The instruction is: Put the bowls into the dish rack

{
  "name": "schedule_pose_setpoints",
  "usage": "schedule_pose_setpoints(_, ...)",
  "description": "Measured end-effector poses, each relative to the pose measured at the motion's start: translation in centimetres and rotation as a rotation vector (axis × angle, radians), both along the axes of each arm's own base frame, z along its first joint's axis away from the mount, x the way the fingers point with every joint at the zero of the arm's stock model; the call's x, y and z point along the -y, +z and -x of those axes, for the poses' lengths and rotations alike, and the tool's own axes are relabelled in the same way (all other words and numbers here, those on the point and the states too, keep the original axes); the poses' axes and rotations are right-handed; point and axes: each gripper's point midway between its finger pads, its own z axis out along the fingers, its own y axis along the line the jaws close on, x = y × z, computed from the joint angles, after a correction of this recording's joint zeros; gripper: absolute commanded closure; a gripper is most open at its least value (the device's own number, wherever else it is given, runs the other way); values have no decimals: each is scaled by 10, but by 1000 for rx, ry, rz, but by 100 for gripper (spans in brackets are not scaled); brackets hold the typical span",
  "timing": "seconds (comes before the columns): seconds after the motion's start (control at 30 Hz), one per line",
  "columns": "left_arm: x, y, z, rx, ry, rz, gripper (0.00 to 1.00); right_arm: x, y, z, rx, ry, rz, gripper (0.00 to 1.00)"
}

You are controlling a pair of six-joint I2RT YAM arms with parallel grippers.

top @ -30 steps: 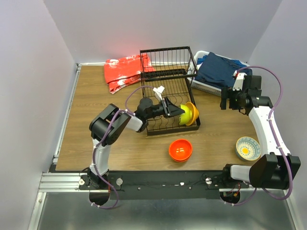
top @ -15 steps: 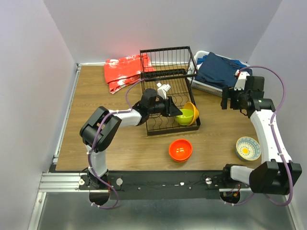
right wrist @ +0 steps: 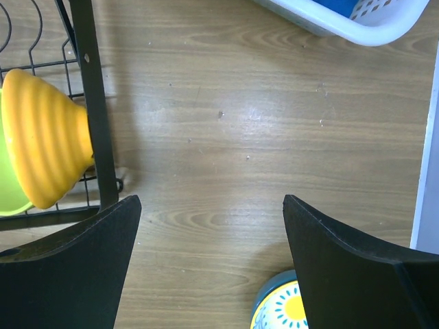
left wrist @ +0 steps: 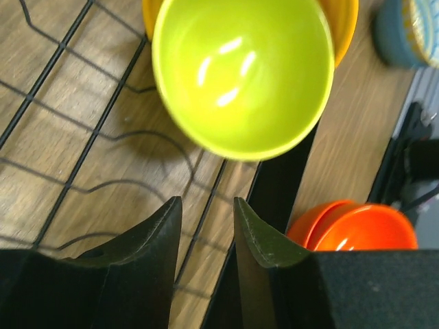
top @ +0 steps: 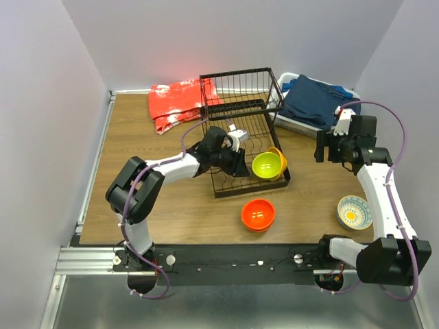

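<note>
Backed away from the lime green bowl (left wrist: 243,68), the left gripper (left wrist: 206,202) is slightly parted, empty. That bowl leans in the near right corner of the dish rack (top: 240,86), mouth up-left, against the yellow-orange bowl (right wrist: 44,147). Right gripper (right wrist: 209,205), right of the rack, gapes empty.

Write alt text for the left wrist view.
A lime green bowl in the black wire dish rack, a yellow-orange bowl behind it. The left gripper, open and empty, sits just below it in frame; a red-orange bowl lies outside the rack.
</note>
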Motion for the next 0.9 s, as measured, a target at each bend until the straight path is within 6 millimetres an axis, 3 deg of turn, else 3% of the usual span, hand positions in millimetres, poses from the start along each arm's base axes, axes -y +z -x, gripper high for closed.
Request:
schedule_pose_setpoints(0.2, -16, -5, 22, 117, -167, -101, 54, 0, -1, 1, 3, 0, 0, 8)
schedule_pose_setpoints(0.4, -18, -6, 50, 296, -401, -133, 53, 0, 0, 1, 16, -1, 0, 8)
schedule_pose_setpoints(0.6, -19, -9, 53, 342, -447, -139, 53, -2, -3, 2, 14, 6, -10, 9)
schedule_pose_setpoints(0.67, -21, -12, 53, 343, -446, -143, 53, -6, -3, 2, 14, 21, -25, 4)
schedule_pose_setpoints(0.8, -22, -15, 51, 352, -441, -142, 54, -22, 0, 2, 25, 111, -78, 4)
schedule_pose_setpoints(0.9, -25, -19, 49, 362, -431, -139, 54, -37, 13, -2, 57, 188, -123, 4)
